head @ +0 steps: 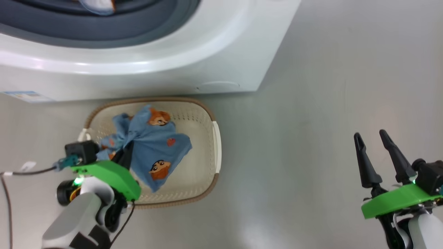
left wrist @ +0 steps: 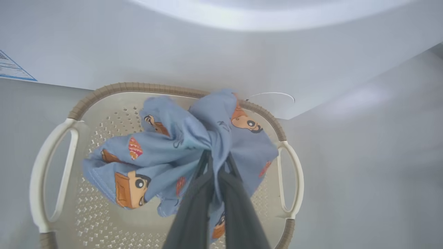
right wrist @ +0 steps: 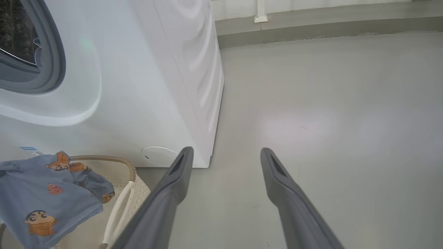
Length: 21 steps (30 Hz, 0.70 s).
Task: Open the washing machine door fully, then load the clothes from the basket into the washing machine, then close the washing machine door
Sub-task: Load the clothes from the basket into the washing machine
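Observation:
A light blue garment of the clothes [head: 152,148] with orange-brown cartoon prints hangs lifted over the cream basket [head: 204,114], which stands on the floor in front of the white washing machine [head: 193,58]. My left gripper [left wrist: 216,157] is shut on a gathered fold of this garment [left wrist: 166,152], its dark fingers [left wrist: 193,200] pinching the cloth. Another bit of blue and orange fabric [head: 98,5] lies inside the drum behind the grey-blue gasket [head: 104,31]. My right gripper [head: 372,136] stands open over bare floor at the right, holding nothing. The washing machine door is out of view.
A blue label sticker [head: 24,95] and a round white flap [head: 218,84] mark the machine's lower front. The basket's white handle [head: 217,147] faces the open grey floor [head: 311,155]. A wall base [right wrist: 311,24] runs along the far side.

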Available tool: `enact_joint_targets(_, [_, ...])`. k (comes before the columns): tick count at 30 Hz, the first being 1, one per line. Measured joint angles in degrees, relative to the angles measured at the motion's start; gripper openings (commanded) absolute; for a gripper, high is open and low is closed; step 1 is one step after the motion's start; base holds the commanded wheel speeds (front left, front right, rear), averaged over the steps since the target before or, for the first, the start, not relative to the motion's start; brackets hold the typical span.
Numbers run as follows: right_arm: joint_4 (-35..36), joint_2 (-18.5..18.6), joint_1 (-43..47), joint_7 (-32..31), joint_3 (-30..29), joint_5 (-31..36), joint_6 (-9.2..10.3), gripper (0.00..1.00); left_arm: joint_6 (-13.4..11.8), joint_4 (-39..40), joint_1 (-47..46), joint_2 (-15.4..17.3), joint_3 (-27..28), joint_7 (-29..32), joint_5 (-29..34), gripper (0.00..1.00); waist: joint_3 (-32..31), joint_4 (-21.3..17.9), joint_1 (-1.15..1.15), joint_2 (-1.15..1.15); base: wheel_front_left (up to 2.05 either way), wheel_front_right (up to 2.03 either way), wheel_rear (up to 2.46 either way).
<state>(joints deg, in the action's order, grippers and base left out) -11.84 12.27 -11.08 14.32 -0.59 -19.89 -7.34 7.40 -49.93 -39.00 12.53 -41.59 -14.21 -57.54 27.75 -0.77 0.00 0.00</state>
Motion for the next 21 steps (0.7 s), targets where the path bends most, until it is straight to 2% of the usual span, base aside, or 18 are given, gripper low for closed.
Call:
enact_joint_targets(8, [-1.15,0.14,3.07,0.00,0.04,-0.62,0.00,1.00,0.00,4.02,5.91,0.66,8.92,0.00,7.03,0.00,-5.73,1.47,0.00,0.00,0.00,0.00,0.00])
enact_joint_targets(21, [-1.85,0.59,7.20,0.00,-0.59,-1.45,0.00,1.00,0.00,13.83,14.40,1.26,19.81,0.00,15.36,0.00,-12.45,2.59,0.00,0.00,0.00,0.00,0.00])
